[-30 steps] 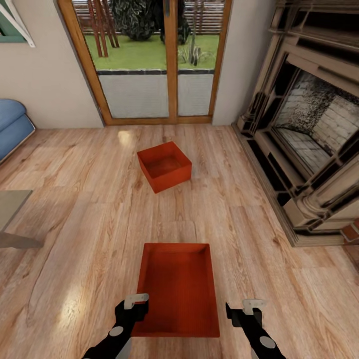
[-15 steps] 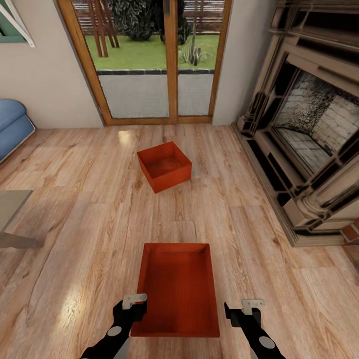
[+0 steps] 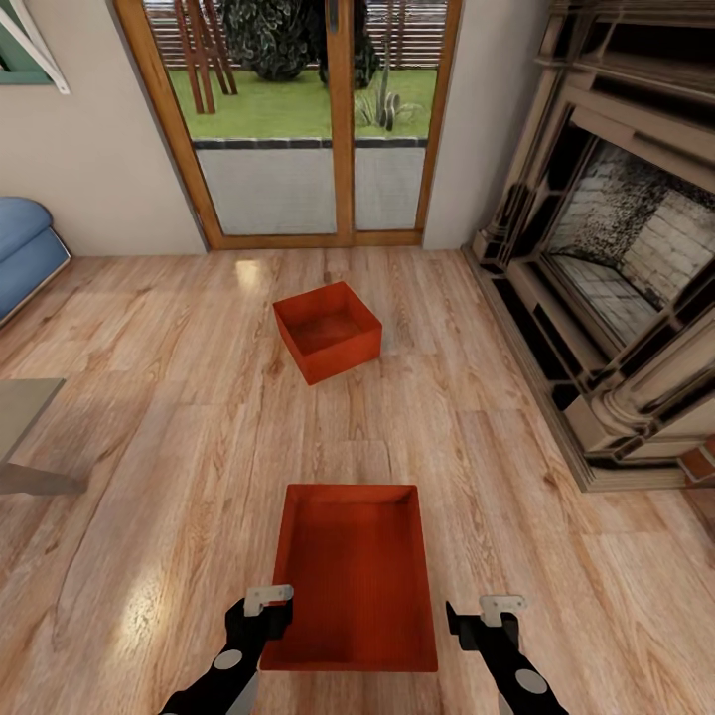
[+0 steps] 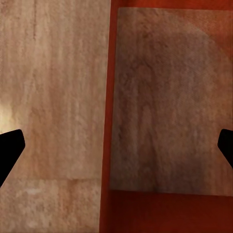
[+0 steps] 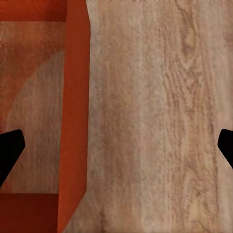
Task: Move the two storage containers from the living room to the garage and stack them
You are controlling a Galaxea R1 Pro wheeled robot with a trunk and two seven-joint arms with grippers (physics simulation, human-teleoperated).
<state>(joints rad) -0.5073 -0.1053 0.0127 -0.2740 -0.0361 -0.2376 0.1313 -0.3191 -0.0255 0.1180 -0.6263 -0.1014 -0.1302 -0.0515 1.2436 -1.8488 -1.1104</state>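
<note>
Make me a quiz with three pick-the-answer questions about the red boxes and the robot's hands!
1. Where is the far box?
A. On the sofa
B. On the wood floor in front of the glass doors
C. Inside the fireplace

2. How many orange-red boxes are there?
A. One
B. Two
C. Four

3. What are the robot's grippers doing?
A. Both open, one at each side of the near box
B. Both shut on the far box
C. Lifting the sofa

Answers:
1 B: the far box sits on the wood floor in front of the glass doors.
2 B: the far box and the near box are the two in the head view.
3 A: the left gripper and right gripper flank the near box, and each wrist view shows its fingers wide apart around a side wall.
</note>
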